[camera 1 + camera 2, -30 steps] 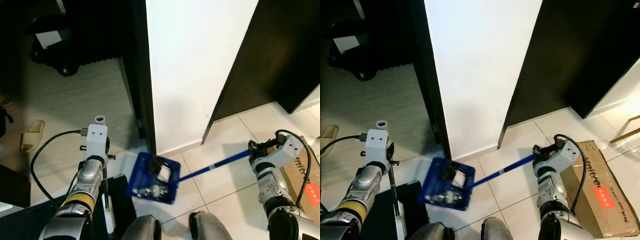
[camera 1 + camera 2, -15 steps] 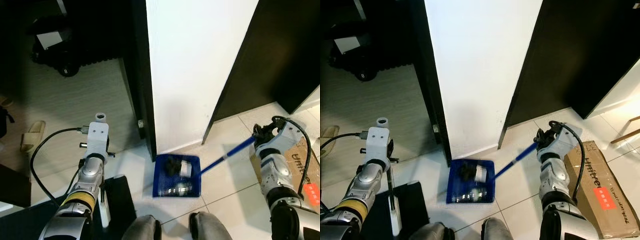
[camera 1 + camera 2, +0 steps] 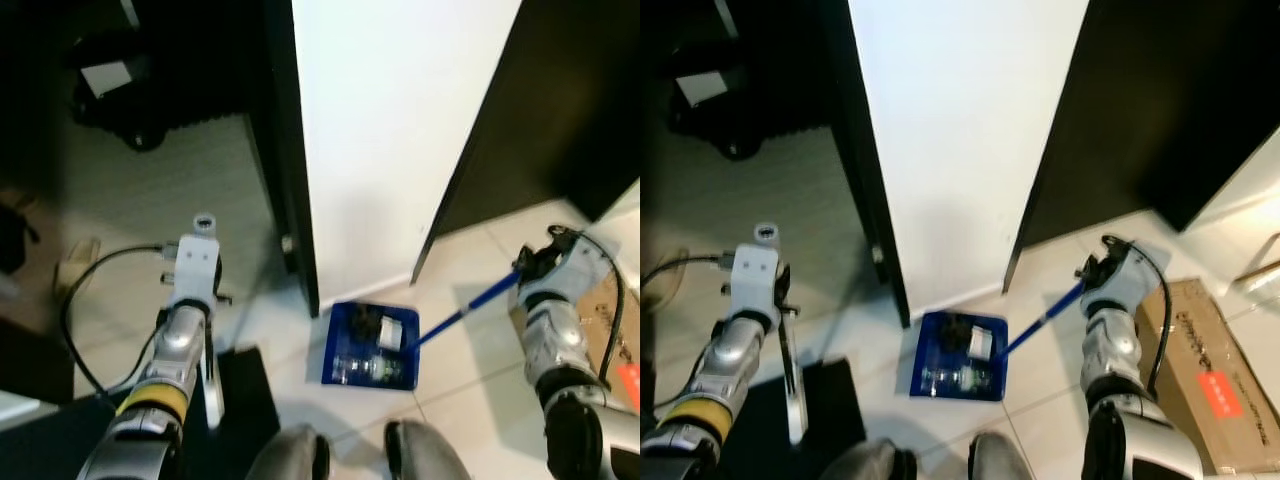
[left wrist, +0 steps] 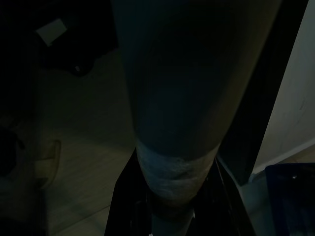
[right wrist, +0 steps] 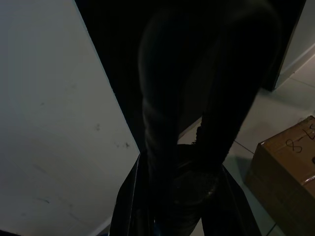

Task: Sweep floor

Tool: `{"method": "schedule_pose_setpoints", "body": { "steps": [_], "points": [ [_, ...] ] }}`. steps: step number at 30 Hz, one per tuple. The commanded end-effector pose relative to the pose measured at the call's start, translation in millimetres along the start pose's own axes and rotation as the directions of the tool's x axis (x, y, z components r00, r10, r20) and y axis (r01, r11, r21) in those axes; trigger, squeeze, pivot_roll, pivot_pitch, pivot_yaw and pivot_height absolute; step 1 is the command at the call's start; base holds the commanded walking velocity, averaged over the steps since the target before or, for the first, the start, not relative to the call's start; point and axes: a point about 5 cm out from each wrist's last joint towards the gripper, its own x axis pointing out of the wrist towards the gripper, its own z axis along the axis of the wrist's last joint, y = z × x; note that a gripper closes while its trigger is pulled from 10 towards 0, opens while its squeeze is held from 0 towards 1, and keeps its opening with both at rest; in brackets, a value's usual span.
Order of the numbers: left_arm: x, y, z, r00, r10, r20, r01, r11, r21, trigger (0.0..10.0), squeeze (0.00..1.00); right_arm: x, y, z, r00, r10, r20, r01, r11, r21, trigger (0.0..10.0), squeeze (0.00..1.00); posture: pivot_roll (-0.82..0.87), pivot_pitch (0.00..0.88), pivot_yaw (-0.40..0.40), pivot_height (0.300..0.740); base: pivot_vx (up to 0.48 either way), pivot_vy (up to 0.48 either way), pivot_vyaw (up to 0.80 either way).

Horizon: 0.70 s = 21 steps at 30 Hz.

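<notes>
Dustpan [image 3: 372, 344] sits flat on the floor [image 3: 470, 370], down and to the left of the right hand [image 3: 530, 266], at the foot of the white wall [image 3: 400, 130]. Debris [image 3: 381, 332] already in the tray: a white piece, something dark, a clear item toward the near edge.

Right hand is clenched on the top end of the blue handle [image 3: 464, 310], which slopes down from it to the pan.

Left hand [image 3: 192, 292] is closed around the broom stick [image 3: 793, 380]; the stick runs straight down below it to a white broom head over a black mat [image 3: 245, 395]. The left wrist view is too dark to confirm the grip itself.

Risks, as I judge them:
- Grip is at the far end of the handle, so any wrist roll or lift tips the pan and dumps the load.
- Pan is close to the wall and door frame [image 3: 295, 200]; pushing further could jam or yaw it.
- Feet [image 3: 350, 458] are just behind the pan; a step forward could kick it.
- Box [image 3: 1200, 370] is just right of the right arm, so an outward swing may clip it.
</notes>
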Motion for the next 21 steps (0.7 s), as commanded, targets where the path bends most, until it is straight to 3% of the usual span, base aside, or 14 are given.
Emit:
{"method": "schedule_pose_setpoints", "body": {
  "steps": [1, 7, 18, 20, 21],
  "points": [
    [-3.0, 11.2, 4.9, 0.999, 0.004, 0.045, -0.005, 1.000, 0.024, 10.0, 0.00, 0.6, -2.9, 2.1, 1.000, -0.010, 0.008, 0.010, 1.000, -0.020, 10.0, 0.00, 0.15, 0.182, 0.041, 0.740, 0.000, 0.000, 0.00],
    [-15.5, 19.6, 12.6, 0.992, -0.003, 0.125, 0.001, 1.000, 0.014, 10.0, 0.00, 7.6, -2.5, 13.3, 1.000, -0.003, 0.023, 0.004, 0.999, -0.047, 10.0, 0.00, 0.19, 0.245, 0.038, 0.740, 0.000, 0.000, 0.00],
    [-40.3, 21.5, 6.6, 0.991, 0.011, 0.136, -0.016, 0.999, 0.034, 10.0, 0.00, 15.1, 19.0, 20.1, 0.998, 0.058, 0.026, -0.055, 0.995, -0.083, 10.0, 0.00, 0.23, 0.268, 0.007, 0.740, 0.000, 0.000, 0.00],
    [-42.3, 22.1, 6.5, 0.990, 0.014, 0.137, -0.019, 0.999, 0.036, 10.0, 0.00, 14.7, 20.4, 19.5, 0.998, 0.061, 0.027, -0.059, 0.995, -0.080, 10.0, 0.05, 0.23, 0.268, 0.007, 0.740, 0.000, 0.000, 0.00],
    [-45.1, 23.0, 6.8, 0.991, 0.016, 0.136, -0.021, 0.999, 0.037, 10.0, 0.00, 13.9, 21.6, 18.1, 0.998, 0.064, 0.028, -0.062, 0.995, -0.074, 10.0, 0.53, 0.24, 0.267, 0.006, 0.740, 0.000, 0.000, 0.00]
  ]
}}
